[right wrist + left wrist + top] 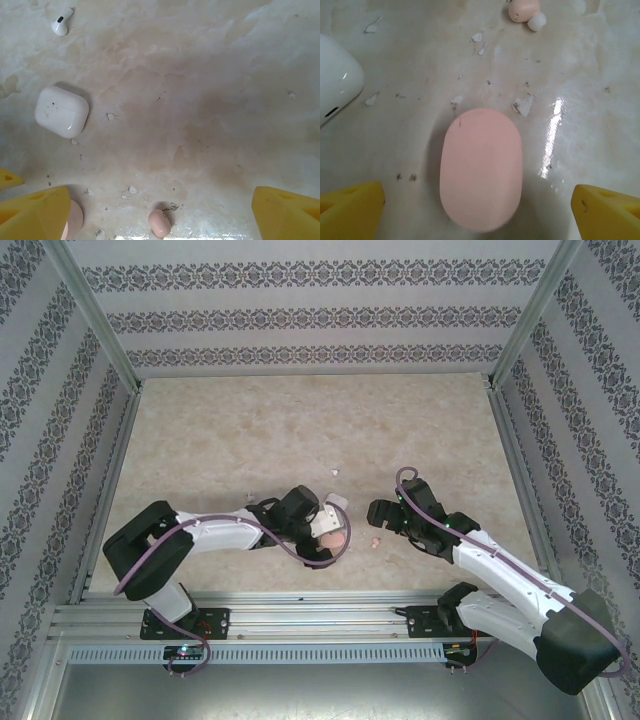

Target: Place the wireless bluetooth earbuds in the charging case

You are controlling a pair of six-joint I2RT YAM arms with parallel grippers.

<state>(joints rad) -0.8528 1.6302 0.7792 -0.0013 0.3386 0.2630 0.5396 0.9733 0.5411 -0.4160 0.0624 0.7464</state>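
While both tools stood apart, we flagged risks | left tool (pixel 480 212) straddled the pink case (pixel 481 170), frame centre, untouched | pink earbud (pixel 159 223) sat bottom centre before the right tool (pixel 161 212) | we judged it might skid across the glossy table (pixel 210 100) if pinched off-centre.

Lighting's bright n even overall, seems to come from above. Top view is a bit soft/low-res, no hard shadows tbh. Left wrist cam: white glare streak on the table (pixel 552 135) right of the pink case (pixel 481 167), soft shadow hugging its left side. Right wrist cam: glare along the btm edge, white case (pixel 61 111) has a soft shadow up-right. Yellow fingertips (pixel 35 215) in the corners are blurry.
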